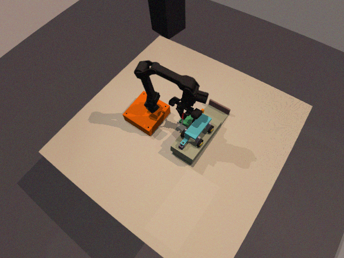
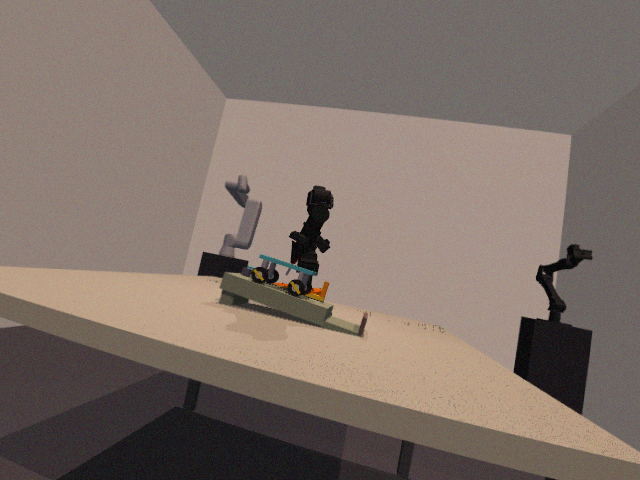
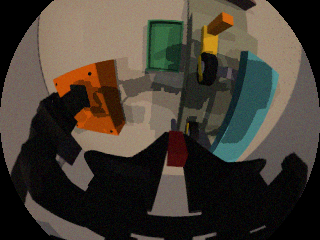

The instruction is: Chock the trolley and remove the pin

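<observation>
My gripper (image 1: 183, 114) (image 3: 175, 136) is shut on the red-headed stop pin (image 1: 182, 119) (image 3: 178, 152), held in the air beside the ramp, with its grey shaft pointing down. The teal trolley (image 1: 198, 126) (image 2: 286, 264) (image 3: 254, 100) stands on the ramp (image 1: 191, 157) (image 2: 279, 301). The yellow chock (image 3: 210, 44) (image 2: 316, 297) sits on the ramp on the downhill side of a trolley wheel (image 3: 208, 69) and appears to touch it; its orange handle (image 1: 202, 110) (image 2: 325, 289) sticks up. The green tray (image 3: 149, 47) lies beside the ramp, partly hidden by the arm in the top view.
The orange base plate (image 1: 138, 112) (image 3: 107, 97) of the arm is across from the ramp, with the tray's side of the ramp facing it. A brownish end stop (image 1: 219, 106) (image 2: 363, 323) stands at the ramp's low end. The trolley's deck is close beside the gripper.
</observation>
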`<state>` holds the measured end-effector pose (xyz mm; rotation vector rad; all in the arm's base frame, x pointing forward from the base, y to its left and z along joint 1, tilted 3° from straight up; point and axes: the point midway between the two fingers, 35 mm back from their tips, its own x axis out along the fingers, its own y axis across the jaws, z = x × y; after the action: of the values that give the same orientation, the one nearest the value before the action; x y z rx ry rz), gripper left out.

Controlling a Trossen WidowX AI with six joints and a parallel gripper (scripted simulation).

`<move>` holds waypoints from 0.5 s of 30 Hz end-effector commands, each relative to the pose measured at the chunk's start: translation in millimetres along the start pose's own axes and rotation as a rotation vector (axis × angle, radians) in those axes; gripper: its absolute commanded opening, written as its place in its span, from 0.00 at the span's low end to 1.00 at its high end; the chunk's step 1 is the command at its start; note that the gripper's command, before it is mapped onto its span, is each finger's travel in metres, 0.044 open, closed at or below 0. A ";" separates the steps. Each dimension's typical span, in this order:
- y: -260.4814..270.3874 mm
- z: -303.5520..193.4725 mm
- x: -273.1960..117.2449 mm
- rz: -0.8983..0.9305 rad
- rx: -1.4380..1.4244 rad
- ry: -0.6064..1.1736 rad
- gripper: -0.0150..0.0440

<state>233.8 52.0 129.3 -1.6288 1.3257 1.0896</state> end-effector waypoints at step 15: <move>5.9 72.7 -4.7 0.008 0.000 -0.006 0.25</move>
<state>218.6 109.0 110.9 -1.6269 1.3286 1.0972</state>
